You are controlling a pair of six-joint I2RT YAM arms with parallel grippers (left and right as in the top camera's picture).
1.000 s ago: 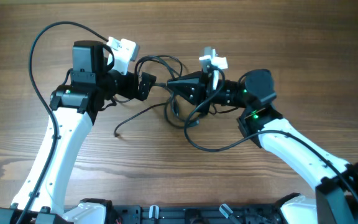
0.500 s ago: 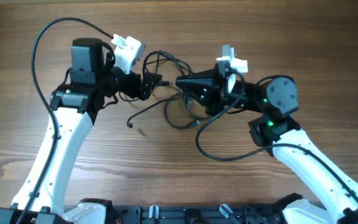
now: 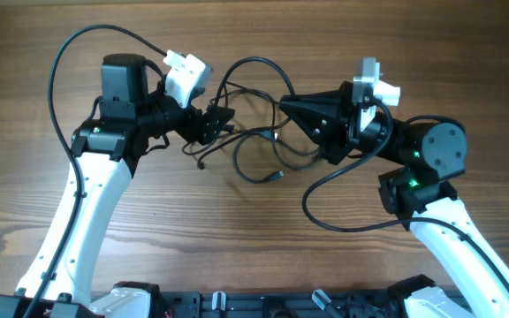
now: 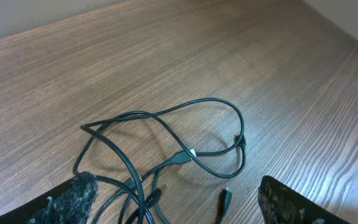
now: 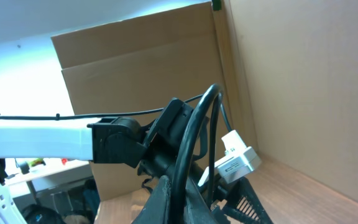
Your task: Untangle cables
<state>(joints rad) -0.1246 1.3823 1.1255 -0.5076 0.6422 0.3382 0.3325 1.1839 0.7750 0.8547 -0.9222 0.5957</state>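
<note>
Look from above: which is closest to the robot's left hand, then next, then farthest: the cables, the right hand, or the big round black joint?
1. cables: right beside the left hand, mid-table.
2. right hand: past the cables, toward the right side.
3. round black joint: far right, behind the right hand.

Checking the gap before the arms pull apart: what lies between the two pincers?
In the overhead view, loops of the cables span the table between the left pincer and the right pincer; nothing else lies there.
</note>
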